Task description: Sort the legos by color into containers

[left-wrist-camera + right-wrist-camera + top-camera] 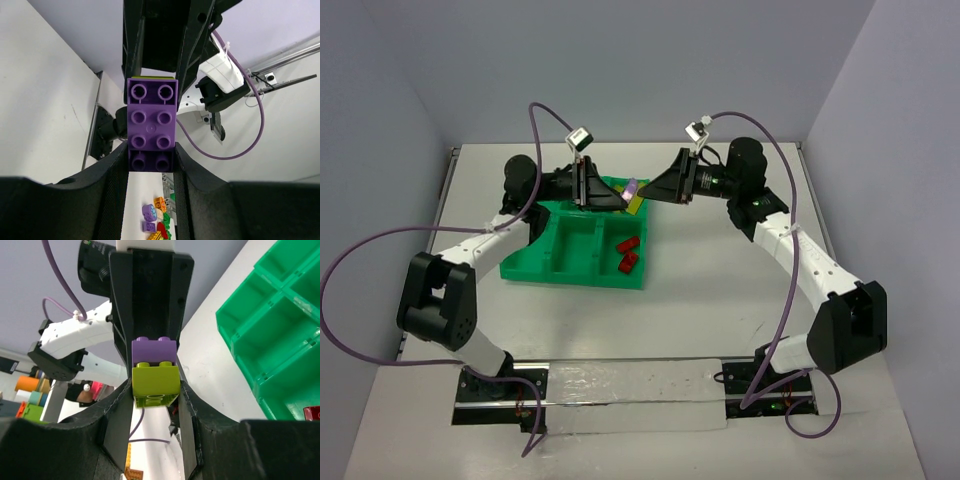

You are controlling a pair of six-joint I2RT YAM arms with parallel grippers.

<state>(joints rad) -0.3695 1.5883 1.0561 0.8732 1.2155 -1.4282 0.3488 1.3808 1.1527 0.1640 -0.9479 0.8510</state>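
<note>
Left hand (151,165): holds purple studded plastic brick (151,120)
Right hand (155,400): holds joined yellow-green plastic brick (155,380)
Risk: sudden separation may fling one brick

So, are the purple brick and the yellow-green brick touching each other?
Touching. The right wrist view shows the purple brick seated straight against the yellow-green brick, with no gap between them.
</note>
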